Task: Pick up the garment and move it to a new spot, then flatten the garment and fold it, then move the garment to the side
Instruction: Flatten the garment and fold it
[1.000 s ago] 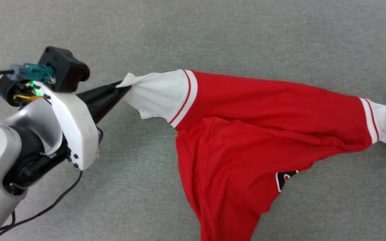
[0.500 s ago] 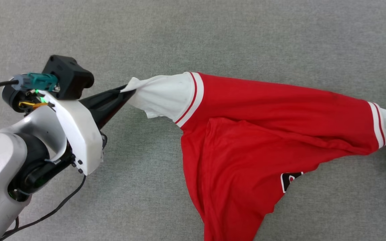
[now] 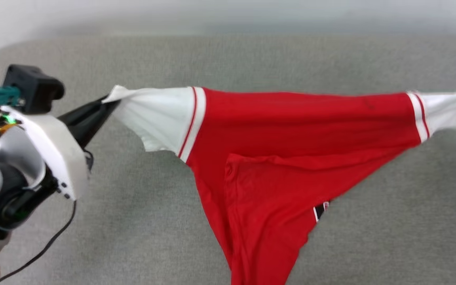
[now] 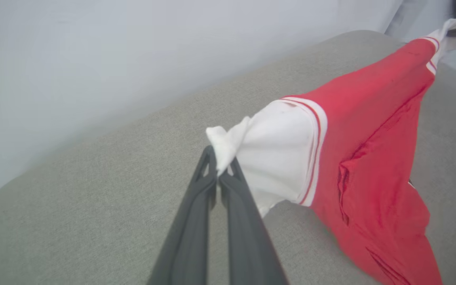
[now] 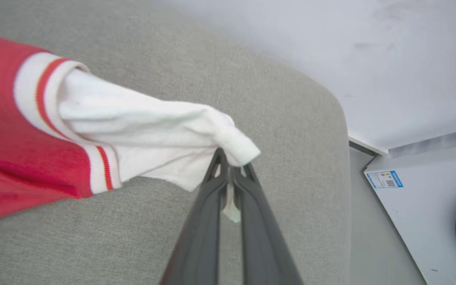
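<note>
The garment [image 3: 275,134] is a red jersey T-shirt with white sleeves and striped trim. It hangs stretched between both arms above the grey cushion, its body drooping toward the bottom edge of the head view. My left gripper [image 3: 107,102] is shut on the tip of the left sleeve [image 4: 228,144]. My right gripper [image 5: 230,166] is shut on the bunched end of the right sleeve [image 5: 164,122], at the right edge of the head view. A bit of black-and-white lettering [image 3: 320,210] peeks out on the garment's lower right.
The grey upholstered surface [image 3: 133,221] spreads under the garment, with a pale wall behind it [image 3: 228,16]. Its rounded corner [image 5: 331,118] drops off to a white floor with a white device bearing a blue label [image 5: 384,180]. A black cable [image 3: 42,249] hangs from my left arm.
My right gripper has shut on the right sleeve. Both arms have lifted and pulled the garment taut and level. The camera has tilted up, bringing the wall into view.
</note>
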Tool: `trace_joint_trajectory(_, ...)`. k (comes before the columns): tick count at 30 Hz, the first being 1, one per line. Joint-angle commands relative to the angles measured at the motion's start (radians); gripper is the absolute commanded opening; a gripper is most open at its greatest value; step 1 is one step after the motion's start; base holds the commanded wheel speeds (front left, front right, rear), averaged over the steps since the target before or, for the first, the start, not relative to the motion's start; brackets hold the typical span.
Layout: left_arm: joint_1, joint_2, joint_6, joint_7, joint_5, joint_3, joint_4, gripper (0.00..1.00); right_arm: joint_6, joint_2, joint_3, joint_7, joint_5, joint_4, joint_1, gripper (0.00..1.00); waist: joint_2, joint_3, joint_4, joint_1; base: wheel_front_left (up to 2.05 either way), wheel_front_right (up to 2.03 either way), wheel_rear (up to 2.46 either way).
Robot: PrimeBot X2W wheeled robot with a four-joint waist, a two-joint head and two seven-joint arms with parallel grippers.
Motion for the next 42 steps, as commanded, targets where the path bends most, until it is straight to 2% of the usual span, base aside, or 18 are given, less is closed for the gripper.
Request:
trace_joint_trajectory(1, 0.025, 0.018, 0.013, -0.017, -0.005, 0.018, -0.003, 0.00, -0.001, -0.025, 0.010, -0.032, 0.005, -0.024, -0.022, 0.00, 0.0000, -0.068, -0.024, 0.0000, 0.00, 0.00, 0.00)
trace_joint_trajectory(10, 0.100, 0.114, 0.079, -0.101, -0.053, 0.142, -0.057, 0.00, -0.001, -0.062, 0.012, -0.257, 0.039, -0.163, -0.082, 0.00, 0.0000, -0.176, -0.050, 0.0000, 0.00, 0.00, 0.00)
trace_joint_trajectory(16, 0.115, 0.147, 0.113, -0.182, -0.060, 0.228, -0.107, 0.00, -0.001, -0.080, 0.028, -0.384, 0.024, -0.235, -0.109, 0.00, 0.0000, -0.208, -0.056, 0.0000, 0.00, 0.00, 0.00)
trace_joint_trajectory(21, 0.120, 0.163, 0.143, -0.253, -0.044, 0.292, -0.145, 0.00, -0.001, -0.059, -0.001, -0.423, 0.009, -0.275, -0.130, 0.00, 0.0000, -0.217, -0.062, 0.0000, 0.00, 0.00, 0.00)
trace_joint_trajectory(27, 0.107, 0.169, 0.167, -0.317, -0.041, 0.357, -0.176, 0.00, -0.001, -0.034, -0.035, -0.393, 0.023, -0.314, -0.155, 0.00, 0.0000, -0.196, -0.071, 0.0000, 0.00, 0.00, 0.00)
trace_joint_trajectory(35, -0.023, 0.152, 0.119, -0.295, -0.068, 0.360, -0.131, 0.00, -0.001, -0.028, -0.020, -0.361, 0.031, -0.281, -0.269, 0.00, 0.0000, -0.084, -0.072, 0.0000, 0.00, 0.00, 0.00)
trace_joint_trajectory(42, -0.305, 0.109, 0.031, -0.244, -0.006, 0.293, 0.034, 0.00, -0.001, -0.034, 0.055, -0.348, -0.006, -0.176, -0.486, 0.00, 0.0000, 0.111, -0.068, 0.0000, 0.00, 0.00, 0.00)
